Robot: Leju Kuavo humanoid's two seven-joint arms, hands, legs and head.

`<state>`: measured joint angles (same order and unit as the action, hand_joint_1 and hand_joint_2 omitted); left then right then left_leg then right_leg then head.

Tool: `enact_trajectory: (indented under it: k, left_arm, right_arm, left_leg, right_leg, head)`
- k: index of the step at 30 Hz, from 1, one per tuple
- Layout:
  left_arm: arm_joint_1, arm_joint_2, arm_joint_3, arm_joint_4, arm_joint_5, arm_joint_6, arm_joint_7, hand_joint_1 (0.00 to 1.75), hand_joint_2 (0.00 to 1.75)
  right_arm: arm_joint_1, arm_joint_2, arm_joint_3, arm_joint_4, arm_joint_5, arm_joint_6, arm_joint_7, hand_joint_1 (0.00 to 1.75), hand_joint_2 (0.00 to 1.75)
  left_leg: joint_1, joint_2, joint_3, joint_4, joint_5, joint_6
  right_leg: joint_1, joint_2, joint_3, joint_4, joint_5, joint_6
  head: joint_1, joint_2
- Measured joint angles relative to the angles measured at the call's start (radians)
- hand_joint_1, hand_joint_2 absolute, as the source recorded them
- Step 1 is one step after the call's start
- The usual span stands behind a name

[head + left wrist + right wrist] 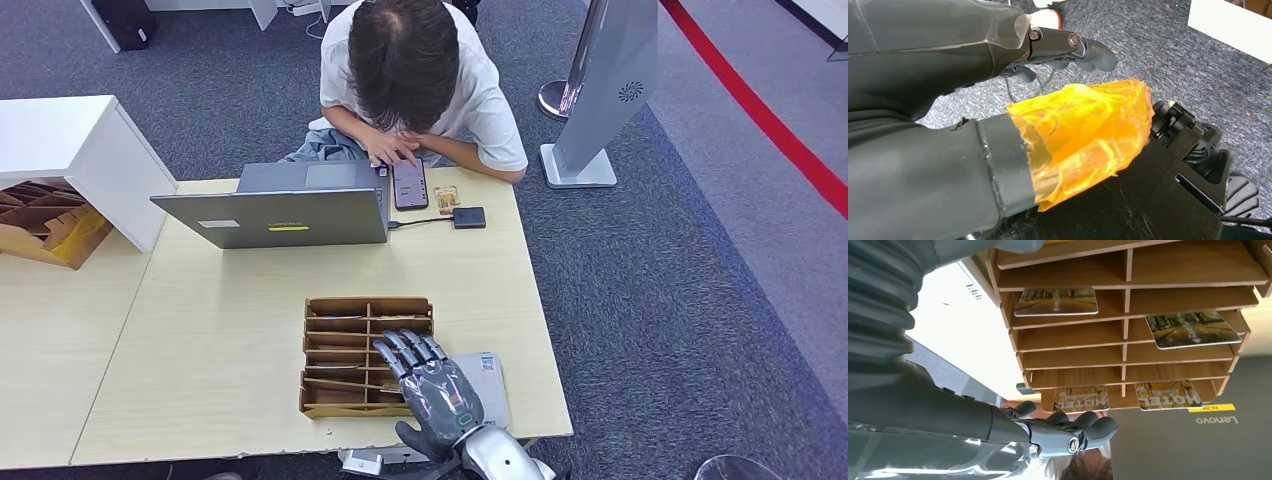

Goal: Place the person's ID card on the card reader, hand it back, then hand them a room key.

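Wooden table (230, 330), laptop (275, 205), card rack (345, 355), phone (409, 184)

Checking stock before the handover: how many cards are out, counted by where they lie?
Key cards in the wooden rack: 4
Card on the table beside the phone: 1
Total: 5

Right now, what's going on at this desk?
The right robot hand hovers flat over a wooden card rack that holds hotel key cards, gripping nothing yet. Across the table, a person bends over a phone beside a laptop. A small card lies next to a black card reader. The left robot hand hangs by the floor.
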<state>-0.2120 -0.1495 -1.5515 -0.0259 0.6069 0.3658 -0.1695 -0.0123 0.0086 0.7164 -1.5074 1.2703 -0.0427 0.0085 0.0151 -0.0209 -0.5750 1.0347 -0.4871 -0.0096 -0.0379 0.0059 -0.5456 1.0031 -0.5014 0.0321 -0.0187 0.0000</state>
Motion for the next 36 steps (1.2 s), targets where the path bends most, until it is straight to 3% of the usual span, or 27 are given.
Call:
enact_trajectory:
  k: [9,15,27,36]
  left_arm:
    - [0.0,0.0,0.0,0.0,0.0,0.003,0.002,0.0,0.0]
    - [0.0,0.001,0.0,0.0,0.014,-0.01,0.005,0.0,0.0]
    - [0.041,0.044,0.043,0.008,0.272,-0.24,-0.007,0.0,0.0]
    - [0.082,0.115,0.146,0.015,0.487,-0.534,-0.008,0.0,0.0]
  right_arm:
    - [-0.001,0.0,0.0,0.005,-0.002,0.003,0.002,0.17,1.75]
    - [-0.001,0.001,0.0,0.007,-0.002,0.006,0.002,0.29,1.75]
    - [-0.037,0.003,0.033,0.039,-0.043,0.028,-0.061,0.53,1.75]
    - [-0.119,0.001,0.119,0.099,-0.125,0.034,-0.12,0.6,1.75]
  left_leg:
    - [0.0,0.0,0.0,0.0,0.0,0.0]
    - [0.0,0.0,0.0,0.0,0.0,0.0]
    - [0.002,0.0,0.0,0.0,0.0,0.0]
    - [0.005,0.001,-0.001,-0.001,0.001,-0.001]
  right_leg:
    - [0.0,0.0,0.0,0.0,0.0,0.0]
    - [0.0,0.0,0.0,0.0,0.0,0.0]
    - [0.002,0.0,0.0,0.0,0.0,0.0]
    - [0.005,0.0,0.001,0.0,0.0,-0.001]
  head:
    - [0.0,0.0]
    - [0.0,0.0]
    - [0.0,0.0]
    - [0.0,0.0]
